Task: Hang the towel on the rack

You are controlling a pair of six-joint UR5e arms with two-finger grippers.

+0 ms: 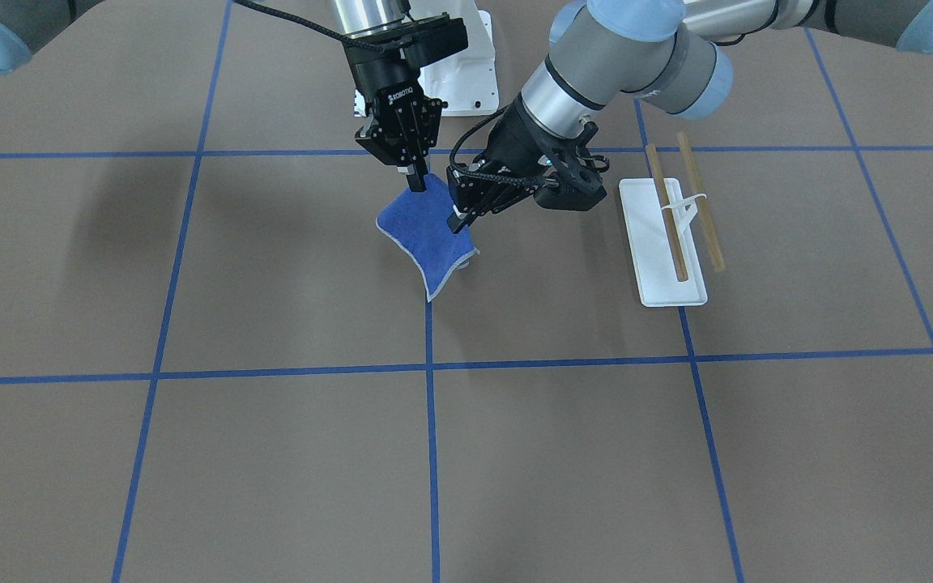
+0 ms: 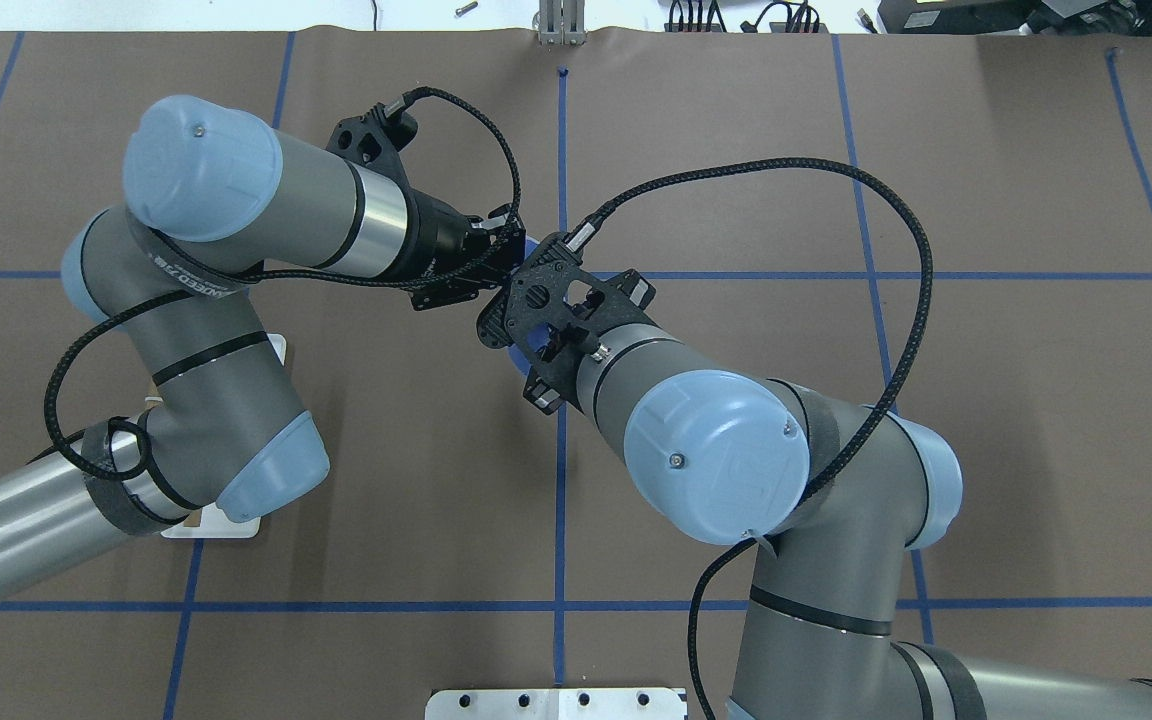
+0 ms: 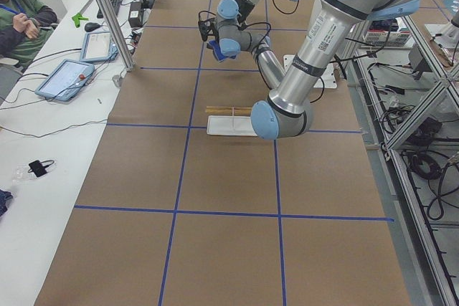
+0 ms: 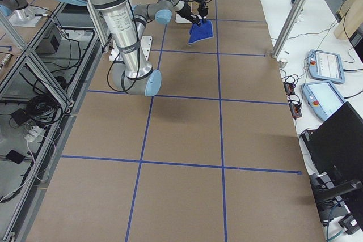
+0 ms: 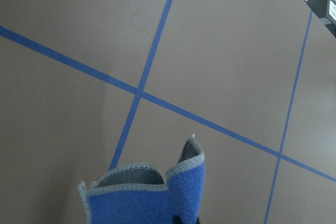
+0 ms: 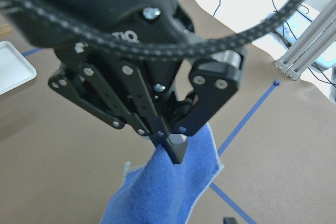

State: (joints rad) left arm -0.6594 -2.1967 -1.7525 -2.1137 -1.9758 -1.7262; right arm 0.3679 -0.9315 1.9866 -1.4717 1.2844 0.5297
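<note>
The towel [image 1: 426,239], blue side out with a pale stitched edge, hangs above the table between both grippers. My right gripper [image 1: 417,185] points down and is opening at its top corner. My left gripper [image 1: 457,224] comes in tilted from the rack's side and is shut on the towel's edge. The right wrist view shows it [image 6: 176,156] pinching the cloth [image 6: 163,192]. The left wrist view shows the blue and grey folds [image 5: 142,203]. The rack [image 1: 661,267], a white base with two brown dowels [image 1: 701,202], stands on the table apart from the towel.
The white bolted pedestal [image 1: 462,81] stands behind the grippers by the robot's base. Both forearms crowd the table's middle in the overhead view, hiding most of the rack base [image 2: 226,527]. An operator [image 3: 21,12] and tablets sit at a side bench.
</note>
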